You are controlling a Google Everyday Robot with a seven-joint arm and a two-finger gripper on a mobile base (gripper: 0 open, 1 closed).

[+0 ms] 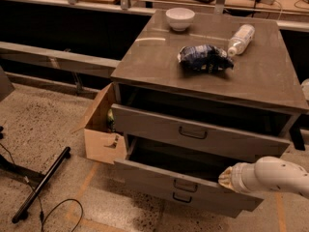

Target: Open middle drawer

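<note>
The grey cabinet point(159, 62) has three drawers. The tall-fronted top drawer point(159, 127) stands partly pulled out. Below it the middle drawer point(154, 175) is pulled out further. Its dark inside shows, and its small loop handle point(185, 185) sits at the centre of the front. The lowest drawer's handle point(182, 197) sits just beneath. My white arm comes in from the lower right. Its gripper point(224, 178) is at the right part of the middle drawer, just above the top edge of its front.
On the cabinet top are a white bowl point(179, 18), a dark blue bag point(203, 58) and a lying plastic bottle point(240, 38). An open cardboard box point(100, 129) stands against the cabinet's left side. A black stand leg point(41, 185) and cable lie on the floor at left.
</note>
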